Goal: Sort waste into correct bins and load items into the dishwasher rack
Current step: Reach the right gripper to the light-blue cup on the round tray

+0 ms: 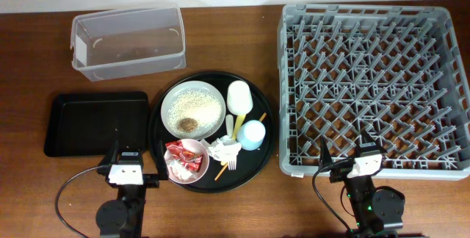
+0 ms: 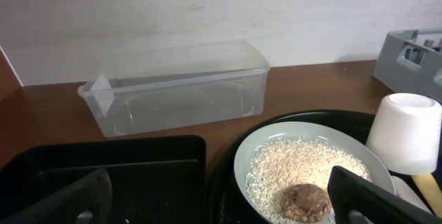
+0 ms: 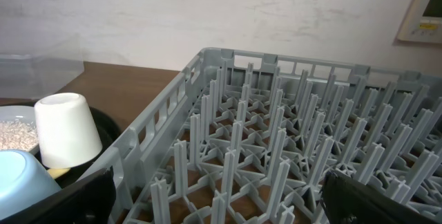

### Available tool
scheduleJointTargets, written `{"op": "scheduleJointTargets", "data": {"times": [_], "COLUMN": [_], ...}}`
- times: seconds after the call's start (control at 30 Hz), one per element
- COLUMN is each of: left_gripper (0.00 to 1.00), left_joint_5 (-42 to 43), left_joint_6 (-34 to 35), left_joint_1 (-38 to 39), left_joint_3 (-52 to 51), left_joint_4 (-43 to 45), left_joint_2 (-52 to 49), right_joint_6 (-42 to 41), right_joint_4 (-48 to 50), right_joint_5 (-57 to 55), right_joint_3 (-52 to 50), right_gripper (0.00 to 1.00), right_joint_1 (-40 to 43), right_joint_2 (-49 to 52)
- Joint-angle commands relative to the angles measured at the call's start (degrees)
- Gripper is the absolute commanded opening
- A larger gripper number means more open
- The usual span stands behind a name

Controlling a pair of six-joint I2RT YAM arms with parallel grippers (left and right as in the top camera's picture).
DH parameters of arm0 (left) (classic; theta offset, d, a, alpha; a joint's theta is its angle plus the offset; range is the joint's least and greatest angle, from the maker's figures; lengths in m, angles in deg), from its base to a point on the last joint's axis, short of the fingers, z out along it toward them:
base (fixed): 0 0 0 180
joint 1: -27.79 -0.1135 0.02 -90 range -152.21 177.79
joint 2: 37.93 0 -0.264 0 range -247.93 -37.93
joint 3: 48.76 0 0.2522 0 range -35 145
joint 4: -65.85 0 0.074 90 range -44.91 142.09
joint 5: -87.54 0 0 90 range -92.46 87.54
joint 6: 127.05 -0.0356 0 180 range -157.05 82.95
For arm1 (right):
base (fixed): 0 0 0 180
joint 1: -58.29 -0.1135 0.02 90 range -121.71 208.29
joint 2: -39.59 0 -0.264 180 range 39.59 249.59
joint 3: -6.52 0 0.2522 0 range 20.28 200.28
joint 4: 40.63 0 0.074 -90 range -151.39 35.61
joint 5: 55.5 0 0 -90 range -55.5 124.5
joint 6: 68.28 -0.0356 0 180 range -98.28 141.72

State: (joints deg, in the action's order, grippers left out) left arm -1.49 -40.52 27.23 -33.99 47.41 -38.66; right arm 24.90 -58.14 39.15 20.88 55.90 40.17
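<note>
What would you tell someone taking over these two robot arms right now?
Jaws open and empty on both: left gripper, right gripper.
On the round black tray: white plate with rice and brown lump, pink bowl with wrappers, cream cup, blue cup, napkin, cutlery.
Empty: clear tub, black rectangular tray, rack.
Done: nothing. Left: all sorting and loading.

A dark brown wooden table with a visible grain fills the scene, its surface faintly glossy under soft, even light. Behind it stands a plain off-white wall, slightly scuffed and mottled. A small pale wall panel is mounted high up at the right wrist view's right edge.
</note>
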Motion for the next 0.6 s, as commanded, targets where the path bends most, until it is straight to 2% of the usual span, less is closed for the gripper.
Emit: {"op": "scheduleJointTargets", "data": {"times": [0.0, 0.2, 0.27, 0.37, 0.47, 0.57], "left_gripper": [0.99, 0.99, 0.99, 0.99, 0.99, 0.99], "left_joint_5": [-0.39, -0.39, -0.42, -0.83, -0.81, -0.81], "left_joint_6": [-0.70, -0.35, 1.31, 1.31, 1.31, 1.29], "left_joint_1": [-0.35, -0.35, -0.35, -0.35, -0.35, -0.35], "left_joint_3": [-0.50, -0.46, 1.66, 7.91, 19.17, 32.48], "left_joint_4": [0.00, -0.07, -3.85, -10.86, -18.25, -27.76], "left_joint_2": [0.37, 0.37, -0.42, -5.73, -18.56, -32.50], "right_joint_6": [-0.02, -1.18, -4.15, -4.11, -4.11, -4.09], "right_joint_4": [-0.24, -1.31, -5.11, -10.54, -17.86, -31.78], "right_joint_5": [0.92, 0.94, 0.96, 0.96, 0.98, 2.84], "right_joint_3": [-0.28, 0.39, 3.02, 9.88, 23.02, 41.64], "right_gripper": [0.98, 0.98, 0.98, 0.98, 0.98, 0.98], "right_joint_1": [0.22, 0.22, 0.22, 0.22, 0.22, 0.20], "right_joint_2": [-0.22, -0.15, 0.42, 6.08, 21.51, 39.76]}}
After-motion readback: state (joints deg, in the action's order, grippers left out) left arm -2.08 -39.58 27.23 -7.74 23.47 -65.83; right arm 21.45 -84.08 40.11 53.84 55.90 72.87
